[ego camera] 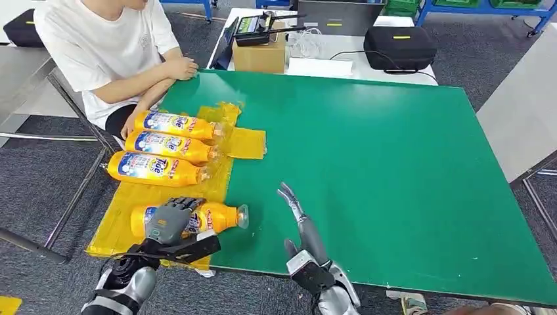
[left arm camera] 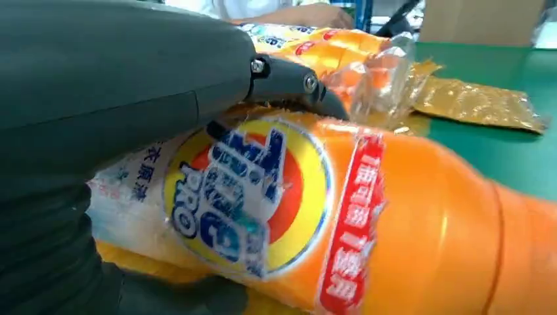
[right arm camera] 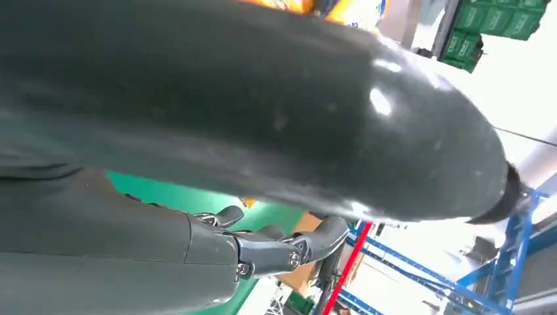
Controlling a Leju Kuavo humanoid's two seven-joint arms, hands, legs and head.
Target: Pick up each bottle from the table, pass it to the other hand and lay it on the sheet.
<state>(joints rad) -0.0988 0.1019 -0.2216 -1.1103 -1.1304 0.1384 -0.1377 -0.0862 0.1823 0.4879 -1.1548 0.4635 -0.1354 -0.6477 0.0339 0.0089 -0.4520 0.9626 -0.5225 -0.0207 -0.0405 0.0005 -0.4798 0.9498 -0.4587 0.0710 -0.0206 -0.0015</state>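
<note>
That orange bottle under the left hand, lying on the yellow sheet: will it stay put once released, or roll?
The bottle looks round-bodied and lies on its side, so it may roll a little when the left hand lets go. The yellow sheet looks thin and crinkled, which might slow it. Its glossy label could make it slippery in the fingers.

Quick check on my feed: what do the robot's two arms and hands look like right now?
Both arms are silver metal near the bottom edge, with black wrist sections. The left hand is dark grey with jointed fingers; the right hand is grey too, slim-fingered. Wrist views show smooth, glossy grey covers with small screws at finger joints.
</note>
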